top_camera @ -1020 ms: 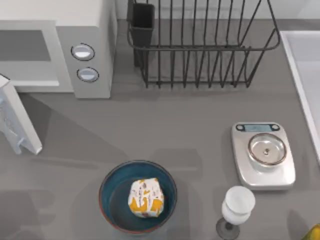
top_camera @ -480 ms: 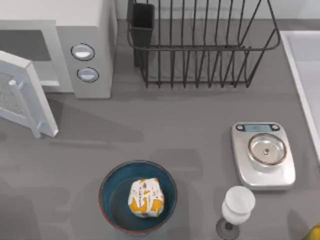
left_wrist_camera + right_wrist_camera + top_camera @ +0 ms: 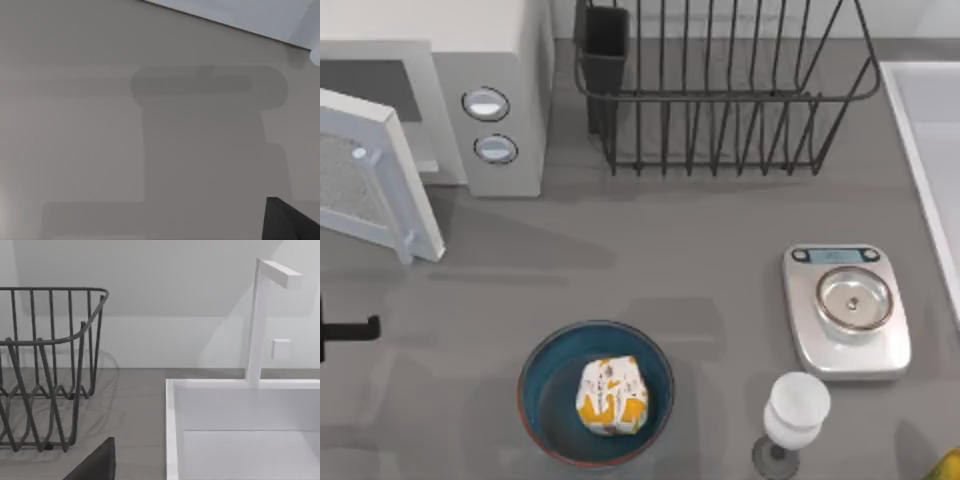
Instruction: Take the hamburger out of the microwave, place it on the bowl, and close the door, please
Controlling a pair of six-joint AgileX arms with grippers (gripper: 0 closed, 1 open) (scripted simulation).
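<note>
The hamburger (image 3: 612,396), wrapped in white paper with orange marks, lies inside the blue bowl (image 3: 548,372) near the table's front. The white microwave (image 3: 490,60) stands at the back left. Its door (image 3: 365,185) is ajar, angled out from the front with the meshed window facing forward. A dark part of my left gripper (image 3: 350,329) pokes in at the left edge, in front of the door and apart from it, left of the bowl. The left wrist view shows grey tabletop with the gripper's shadow. A dark piece of my right gripper (image 3: 97,465) sits low in the right wrist view.
A black wire dish rack (image 3: 720,90) stands at the back, right of the microwave. A silver scale (image 3: 847,308) and a white glass (image 3: 795,408) are at the right front. A white sink (image 3: 930,150) runs along the right edge. A yellow object (image 3: 948,467) sits in the front right corner.
The door has swung from wide open to roughly half shut, toward the microwave's front. My left gripper has come into the top view at the left edge. The hamburger and bowl have stayed put.
</note>
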